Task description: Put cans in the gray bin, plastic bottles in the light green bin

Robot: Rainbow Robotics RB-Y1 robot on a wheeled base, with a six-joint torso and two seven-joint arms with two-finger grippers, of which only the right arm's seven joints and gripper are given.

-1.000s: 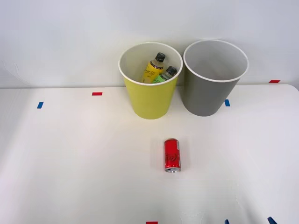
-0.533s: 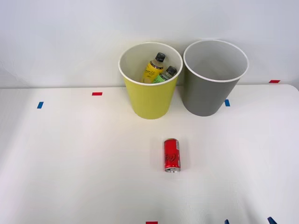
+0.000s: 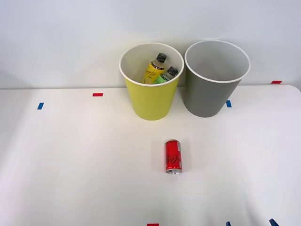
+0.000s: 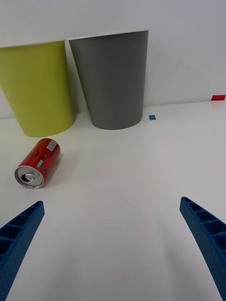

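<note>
You have both plastic bottles (image 3: 160, 69) already standing in the light green bin (image 3: 150, 101), just left of the gray bin (image 3: 214, 96), so that half looks done. The gray bin looks empty. What is left for you is the red can (image 3: 173, 156): it lies on its side on the table (image 3: 70, 155), in front of the light green bin's right side, long axis running toward the bins, pull-tab end facing you. Your right gripper (image 4: 113, 244) hangs short of it, fingers wide apart, holding nothing.
</note>
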